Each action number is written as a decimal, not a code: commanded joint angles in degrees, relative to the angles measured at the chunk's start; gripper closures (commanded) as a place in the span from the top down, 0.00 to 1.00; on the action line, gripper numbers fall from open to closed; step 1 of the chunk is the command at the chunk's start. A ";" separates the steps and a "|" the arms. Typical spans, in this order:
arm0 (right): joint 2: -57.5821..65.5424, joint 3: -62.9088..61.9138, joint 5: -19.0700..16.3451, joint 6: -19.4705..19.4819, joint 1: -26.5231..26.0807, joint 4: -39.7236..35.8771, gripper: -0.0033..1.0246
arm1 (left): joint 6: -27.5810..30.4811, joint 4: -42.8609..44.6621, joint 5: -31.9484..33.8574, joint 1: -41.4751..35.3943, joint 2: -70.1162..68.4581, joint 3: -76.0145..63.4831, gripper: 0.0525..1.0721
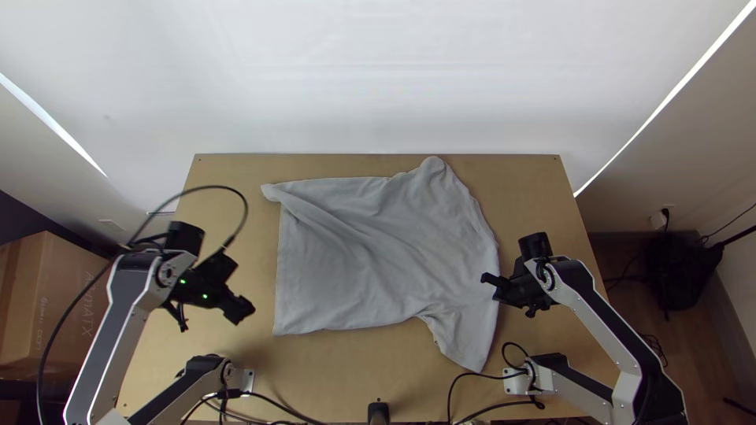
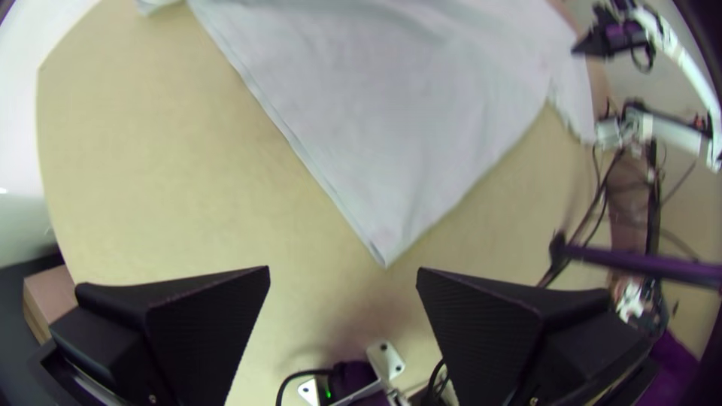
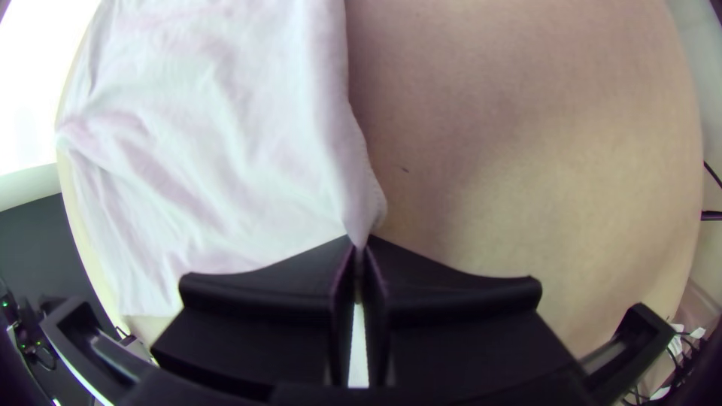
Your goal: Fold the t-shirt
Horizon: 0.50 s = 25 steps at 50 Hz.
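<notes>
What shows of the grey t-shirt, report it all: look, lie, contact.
The t-shirt is plain grey, soft-looking cloth, spread with diagonal creases on the wooden table. Its straight hem lies toward the table's left side, the far left corner bunched. At the right, a sleeve points toward the near edge. The right gripper pinches the edge opposite the hem.

matt cloth t-shirt (image 1: 339, 275), wooden table (image 1: 535, 189)
</notes>
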 commanded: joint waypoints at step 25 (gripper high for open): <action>-0.89 2.72 0.41 3.72 1.77 0.05 0.03 | -7.29 8.59 -1.53 -15.49 11.13 -15.77 0.88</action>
